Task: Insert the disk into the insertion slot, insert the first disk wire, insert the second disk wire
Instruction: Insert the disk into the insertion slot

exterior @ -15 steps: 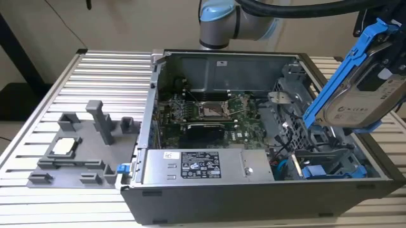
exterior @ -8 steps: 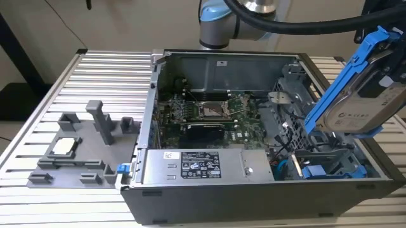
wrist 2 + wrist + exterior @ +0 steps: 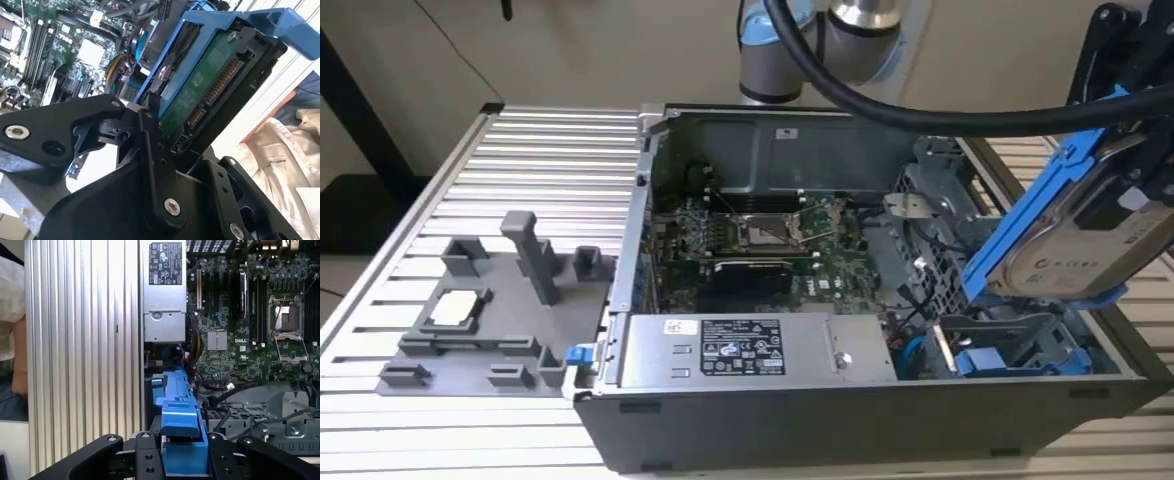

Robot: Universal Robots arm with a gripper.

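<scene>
We see one disk (image 3: pixel 1105 238), in its blue carrier (image 3: pixel 179 410), clamped between the two black fingers (image 3: pixel 145 457) of the one gripper (image 3: pixel 182 454). In the exterior view the disk hangs tilted at the right edge of the frame, just above the one insertion slot (image 3: pixel 1003 328) in the lower right of the open computer case (image 3: pixel 787 422), not yet in it. One power-supply box (image 3: pixel 727 352) lies beside the slot, toward the frame's centre; one fixture tray (image 3: pixel 467 345) stands at lower left.

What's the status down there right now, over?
Gripper shut on the disk, clamping its blue carrier. Disk tilted above the insertion slot, not yet in. Wires bunched beside the slot; nothing seen across it.
</scene>
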